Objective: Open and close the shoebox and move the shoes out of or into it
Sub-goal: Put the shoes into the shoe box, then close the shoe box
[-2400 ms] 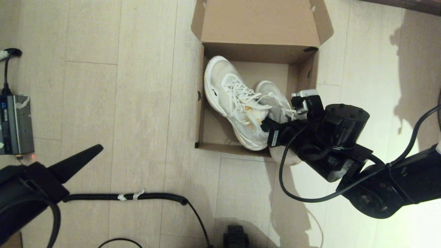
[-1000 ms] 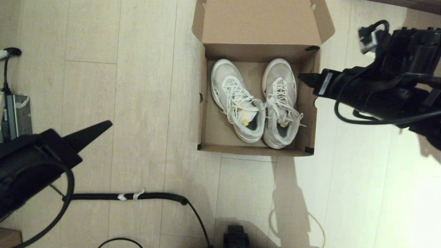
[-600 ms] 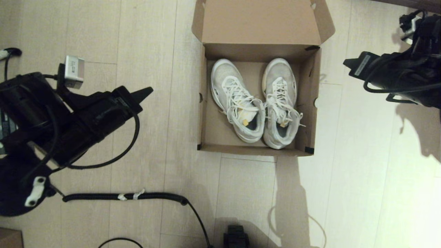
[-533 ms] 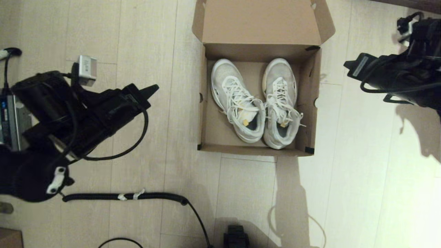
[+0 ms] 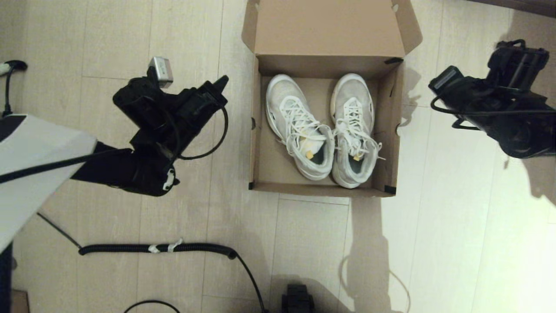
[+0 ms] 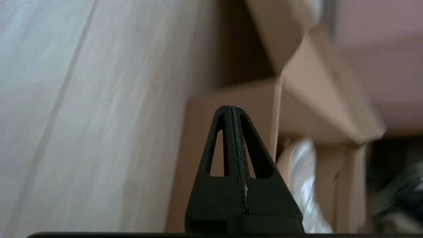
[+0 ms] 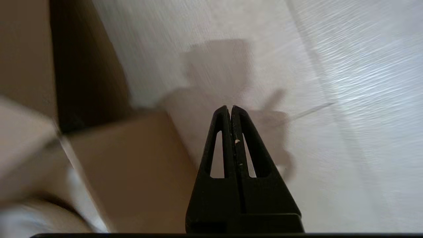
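The shoebox [image 5: 321, 190] stands open on the floor, its lid flap [image 5: 328, 26] upright at the back. Both white shoes lie side by side inside, toes to the back: one [image 5: 297, 126] on the left, the other [image 5: 354, 130] on the right. My left gripper [image 5: 223, 80] is shut and empty, hovering just left of the box's left wall. In the left wrist view the left gripper [image 6: 231, 107] points at the shoebox [image 6: 198, 132] wall. My right gripper [image 5: 434, 82] is shut and empty, apart from the box's right wall. Its wrist view shows the right gripper [image 7: 230, 107] over floor beside the shoebox [image 7: 132, 165].
A black corrugated cable [image 5: 165, 248] runs across the floor in front of the box. A small black object [image 5: 297, 300] sits at the near edge. Another cable [image 5: 11, 67] lies at the far left. Bare wooden floor surrounds the box.
The right gripper left the shoes in the box, drew back to the right and shut. The left arm swung up from the lower left to the box's left side.
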{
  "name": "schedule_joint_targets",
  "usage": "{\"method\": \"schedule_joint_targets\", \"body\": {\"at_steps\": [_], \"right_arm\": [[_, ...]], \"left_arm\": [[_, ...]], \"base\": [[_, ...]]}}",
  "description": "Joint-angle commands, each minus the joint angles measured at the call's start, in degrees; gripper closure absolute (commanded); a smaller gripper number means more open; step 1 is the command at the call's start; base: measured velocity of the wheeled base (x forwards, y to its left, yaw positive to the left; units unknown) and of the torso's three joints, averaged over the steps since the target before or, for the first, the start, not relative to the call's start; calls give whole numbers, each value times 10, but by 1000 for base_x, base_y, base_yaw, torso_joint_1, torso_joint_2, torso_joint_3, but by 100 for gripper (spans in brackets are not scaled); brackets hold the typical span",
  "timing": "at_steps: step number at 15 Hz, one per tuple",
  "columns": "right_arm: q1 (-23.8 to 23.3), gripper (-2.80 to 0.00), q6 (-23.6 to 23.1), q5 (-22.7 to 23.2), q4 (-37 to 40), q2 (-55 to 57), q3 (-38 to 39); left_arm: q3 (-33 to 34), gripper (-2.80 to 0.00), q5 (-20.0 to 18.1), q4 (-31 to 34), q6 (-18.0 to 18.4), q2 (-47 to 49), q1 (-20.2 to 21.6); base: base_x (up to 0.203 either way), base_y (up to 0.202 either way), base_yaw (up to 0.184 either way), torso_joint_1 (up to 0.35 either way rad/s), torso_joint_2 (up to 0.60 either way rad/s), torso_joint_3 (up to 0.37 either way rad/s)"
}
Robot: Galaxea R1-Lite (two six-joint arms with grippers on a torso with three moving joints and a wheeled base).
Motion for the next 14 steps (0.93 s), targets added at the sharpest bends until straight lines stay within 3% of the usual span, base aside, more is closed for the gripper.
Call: {"method": "schedule_joint_targets", "body": {"at_steps": [1, 2, 4, 5, 7, 9, 11, 14], "right_arm": [[-10, 0, 107, 18, -2, 47, -37], [-22, 0, 153, 50, -2, 55, -50], [-45, 0, 223, 173, -5, 58, -57], [-55, 0, 251, 228, -8, 59, -63], [-77, 0, 294, 347, -52, 67, -72], [-97, 0, 345, 465, -170, 85, -71], [-104, 0, 408, 529, -270, 115, -80], [-105, 0, 415, 581, -319, 153, -123]], "left_arm": [[-86, 0, 0, -4, -23, 63, -6], [-118, 0, -1, -3, -46, 80, -7], [-186, 0, -4, -1, -134, 102, -7], [-218, 0, -11, 3, -159, 117, -6], [-278, 0, -55, 12, -184, 159, -4], [-284, 0, -126, 10, -233, 172, -3], [-287, 0, -157, 8, -241, 181, -3], [-288, 0, -172, -3, -236, 188, 0]], "base": [[0, 0, 0, 0, 0, 0], [0, 0, 0, 0, 0, 0], [0, 0, 0, 0, 0, 0], [0, 0, 0, 0, 0, 0], [0, 0, 0, 0, 0, 0], [0, 0, 0, 0, 0, 0], [0, 0, 0, 0, 0, 0], [0, 0, 0, 0, 0, 0]]}}
